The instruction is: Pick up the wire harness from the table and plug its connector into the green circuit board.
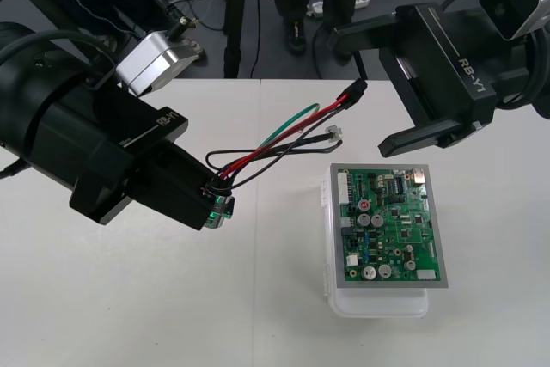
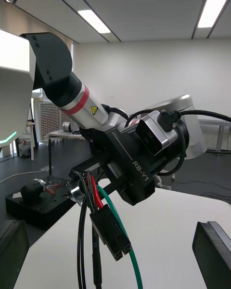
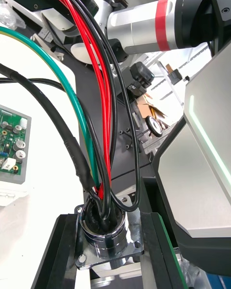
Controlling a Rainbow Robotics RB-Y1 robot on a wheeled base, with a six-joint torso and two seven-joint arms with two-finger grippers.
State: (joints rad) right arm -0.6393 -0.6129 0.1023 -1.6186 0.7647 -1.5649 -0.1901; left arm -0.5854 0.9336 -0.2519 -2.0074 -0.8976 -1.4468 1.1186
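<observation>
Front view has the left claw [image 1: 220, 202] clamped on the small wire harness [image 1: 258, 154] of thin red, black and green wires, gripping it by the round metal socket [image 1: 222, 205] with its flange. Left wrist view shows that socket [image 3: 107, 231] seated between the two black fingers [image 3: 60, 255], the wires rising out of it in a bundle. From the socket the wires arch toward the robot's right above the light tabletop [image 1: 129, 298], the green one bowing widest, and the red ones end in the small black plug [image 1: 356, 92]. That plug hangs in the air, plugged into nothing, between the fingers of the right claw [image 1: 361, 92], which stand wide apart and do not touch it. Right wrist view puts the plug [image 2: 111, 238] between those fingers [image 2: 211, 250], its open face turned toward the camera, with the left claw [image 2: 77, 189] behind it. The green circuit board [image 1: 391, 225] lies flat on its white base [image 1: 378, 305] on the tabletop, to the right of the left claw and nearer the robot than the right claw, apart from the plug
</observation>
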